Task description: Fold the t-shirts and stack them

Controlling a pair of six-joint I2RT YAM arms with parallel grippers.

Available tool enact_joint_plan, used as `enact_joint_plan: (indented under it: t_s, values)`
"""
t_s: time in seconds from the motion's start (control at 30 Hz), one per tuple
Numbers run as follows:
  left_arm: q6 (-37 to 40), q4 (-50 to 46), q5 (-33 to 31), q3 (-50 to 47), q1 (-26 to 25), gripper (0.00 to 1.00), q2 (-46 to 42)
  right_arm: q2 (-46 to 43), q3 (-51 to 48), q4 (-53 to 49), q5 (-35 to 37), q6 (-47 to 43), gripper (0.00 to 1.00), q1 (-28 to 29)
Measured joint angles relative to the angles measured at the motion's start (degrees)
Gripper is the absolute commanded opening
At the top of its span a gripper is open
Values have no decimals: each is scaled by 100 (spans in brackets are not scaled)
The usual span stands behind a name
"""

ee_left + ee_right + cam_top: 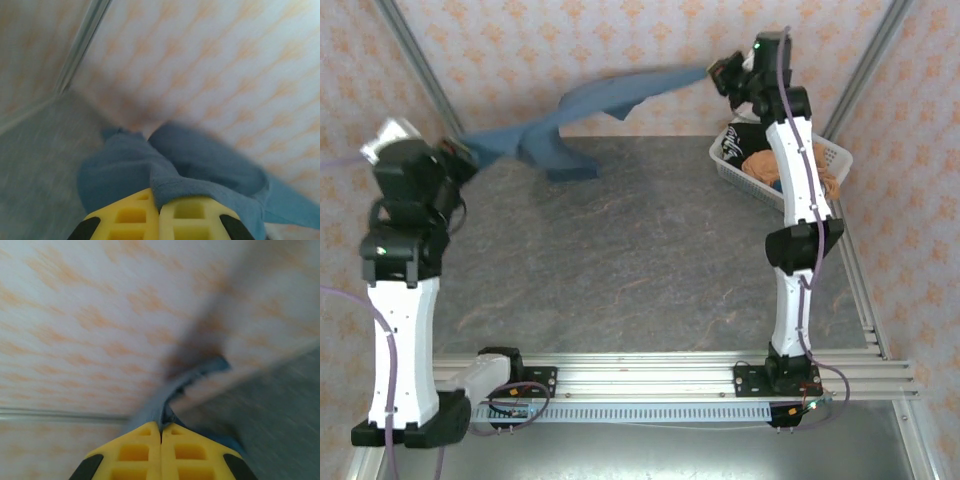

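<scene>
Cloth of the slate-blue t-shirt (pixel 620 90), limp and light, sags between left pincer (pixel 159 199) and right pincer (pixel 161 431), each clamped on an edge, likely the best hold.

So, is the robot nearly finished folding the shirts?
Not nearly. Done: nothing lies folded on the table. In hand: the left gripper and right gripper pinch the blue t-shirt, stretched between them. Left: folding it, plus the black t-shirt and orange t-shirt in the basket.
</scene>
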Motion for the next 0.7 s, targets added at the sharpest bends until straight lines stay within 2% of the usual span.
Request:
enact_joint_plan:
  t_s: [0.1,0.2,0.33,0.43,0.5,0.6,0.7]
  values:
    - [-658,-203,92,-2055,-328,0,-518,-1451,-3126,120,671,-229,0,216]
    - [-1425,-487,310,-3936,-828,0,-706,-2702,-6057,118,1526,-57,0,245]
    - [-2221,-929,636,-5292,-1497,0,-1051,-3860,-8520,-109,2208,332,0,214]
    - [-2490,-1084,654,-5412,-1641,0,-1246,-4546,-9329,-175,2380,527,0,363]
    - [-2559,-1117,592,-5337,-1644,0,-1329,-4813,-9457,-160,2378,575,0,439]
    - [-2605,-1123,437,-5106,-1644,0,-1268,-4833,-9298,-59,2367,553,0,459]
    - [-2603,-1008,396,-4896,-1644,0,-953,-4415,-8802,-81,2339,450,0,459]
